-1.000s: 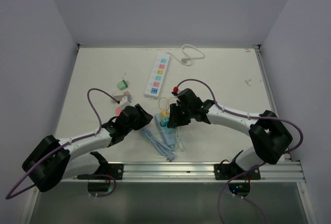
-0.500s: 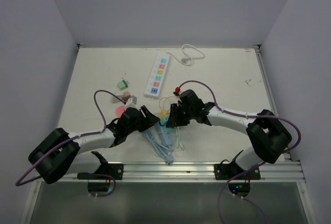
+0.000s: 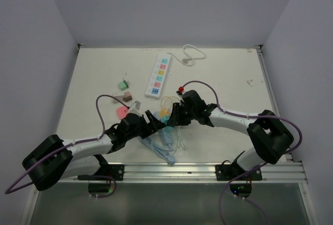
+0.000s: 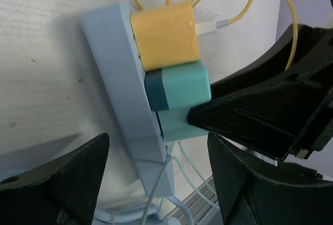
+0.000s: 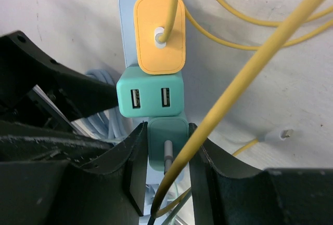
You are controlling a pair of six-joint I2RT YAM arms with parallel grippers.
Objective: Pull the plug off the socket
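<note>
A pale blue power strip (image 3: 167,133) (image 4: 118,74) lies at the near middle of the table. It carries a yellow charger (image 4: 165,35) (image 5: 158,32), a teal USB charger (image 4: 179,86) (image 5: 151,96) and a smaller teal plug (image 5: 167,134) (image 4: 174,124) with a cable. My right gripper (image 5: 167,147) (image 3: 170,120) is shut on the smaller teal plug, one finger on each side. My left gripper (image 4: 156,155) (image 3: 152,121) is open, its fingers straddling the strip's cable end without gripping it.
A yellow cable (image 5: 250,74) loops over my right fingers. The strip's pale blue cord (image 3: 165,151) lies coiled near the front rail. A white power strip (image 3: 158,76) lies further back, with green (image 3: 123,85), grey (image 3: 125,98) and pink (image 3: 120,110) adapters at the left.
My left gripper has moved right to the blue strip and now straddles its end. My right gripper has stayed on the teal plug.
</note>
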